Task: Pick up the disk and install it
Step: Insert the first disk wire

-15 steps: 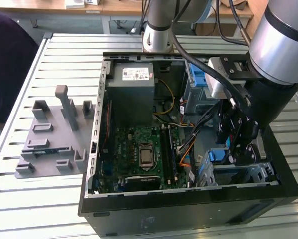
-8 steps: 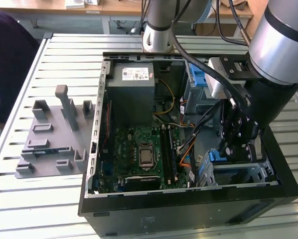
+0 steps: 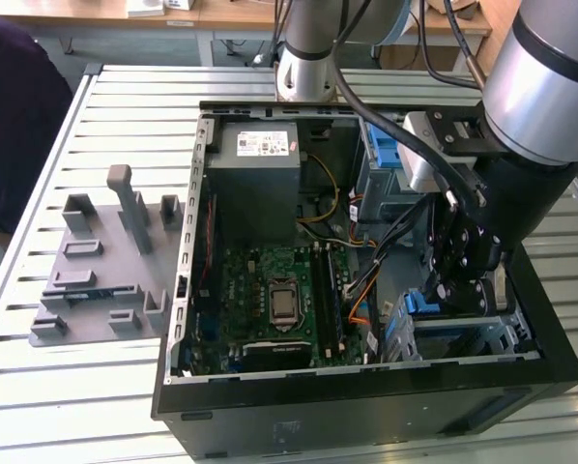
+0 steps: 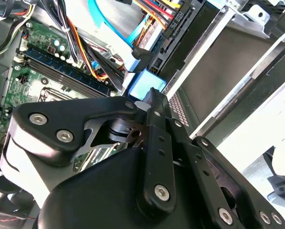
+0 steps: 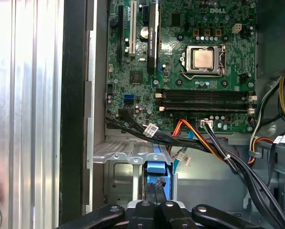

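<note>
Resting place of the disk (image 5: 157, 168) (image 3: 420, 302): low in the drive cage (image 5: 121, 157) at the corner of the computer case (image 3: 366, 406) on the exterior view's right; its blue end piece is what shows, and the label cannot be seen.
Claw (image 5: 157, 187) (image 4: 152, 95): narrow, both fingers drawn close together, tips right at the blue end of the disk; it does not wrap around the disk.
Arm: reaches down into the case from above the cage in the exterior view.
Cables (image 5: 199, 143): black, orange and yellow bundles run just past the cage, between it and the circuit board (image 5: 180, 62).
Circuit board: green, flat on the case floor, with a bare silver chip socket in the middle.
Power box (image 3: 255, 169): grey, at the far end of the case, well apart from the disk.
Table (image 3: 76, 387): slatted metal, carrying the case.
Grey plastic holder (image 3: 101, 261): on the table, beside the case on the exterior view's left.
</note>
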Controlling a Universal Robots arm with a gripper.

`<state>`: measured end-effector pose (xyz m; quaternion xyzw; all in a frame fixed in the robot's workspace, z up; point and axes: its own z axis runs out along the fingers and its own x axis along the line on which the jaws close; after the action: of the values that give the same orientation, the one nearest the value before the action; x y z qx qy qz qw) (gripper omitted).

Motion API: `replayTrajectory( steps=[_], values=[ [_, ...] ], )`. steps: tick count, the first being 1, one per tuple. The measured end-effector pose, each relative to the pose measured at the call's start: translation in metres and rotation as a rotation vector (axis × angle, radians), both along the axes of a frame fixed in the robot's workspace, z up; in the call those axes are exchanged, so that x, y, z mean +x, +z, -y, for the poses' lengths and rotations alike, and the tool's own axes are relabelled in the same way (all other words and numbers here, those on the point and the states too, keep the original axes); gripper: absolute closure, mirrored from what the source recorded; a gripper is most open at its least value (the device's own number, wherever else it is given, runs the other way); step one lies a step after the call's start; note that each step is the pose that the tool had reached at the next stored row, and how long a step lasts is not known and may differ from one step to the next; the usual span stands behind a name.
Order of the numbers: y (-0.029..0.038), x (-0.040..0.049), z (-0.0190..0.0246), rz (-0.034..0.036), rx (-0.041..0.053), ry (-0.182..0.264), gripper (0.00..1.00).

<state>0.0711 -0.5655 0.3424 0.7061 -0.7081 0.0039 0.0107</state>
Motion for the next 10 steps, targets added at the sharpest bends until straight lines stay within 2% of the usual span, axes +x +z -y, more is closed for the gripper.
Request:
replayTrajectory(
  steps=[10],
  values=[
    [-0.0002, 0.0002, 0.0000, 0.0003, 0.0002, 0.000, 0.89]
  ],
)
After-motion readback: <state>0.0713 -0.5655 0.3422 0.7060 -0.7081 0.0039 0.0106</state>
